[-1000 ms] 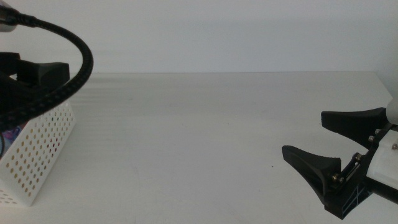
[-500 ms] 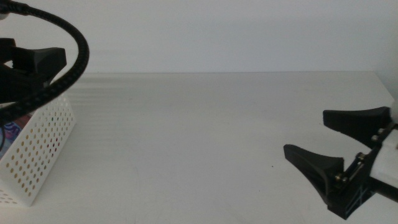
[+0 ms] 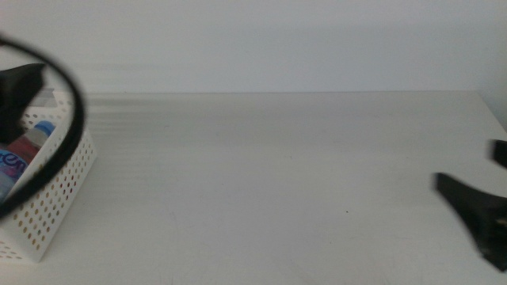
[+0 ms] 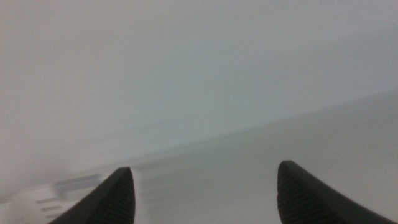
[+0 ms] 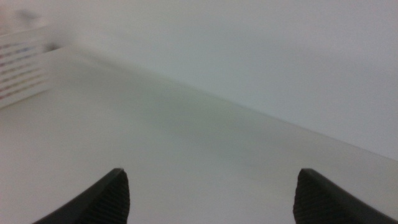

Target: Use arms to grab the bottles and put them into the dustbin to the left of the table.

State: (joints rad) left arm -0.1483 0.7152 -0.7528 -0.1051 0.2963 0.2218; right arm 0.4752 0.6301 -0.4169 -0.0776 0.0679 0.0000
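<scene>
Plain white table (image 3: 277, 174) under a pale wall, with the white perforated dustbin (image 3: 55, 198) at the far left of the frame holding the bottles (image 3: 24, 154), of which a blue cap and red and blue labels show above the rim. Over the bin at upper left, blurred, the left gripper (image 4: 202, 196), jaws spread and grasping nothing; at the lower right edge, the right gripper (image 5: 208, 199), likewise spread wide and empty
</scene>
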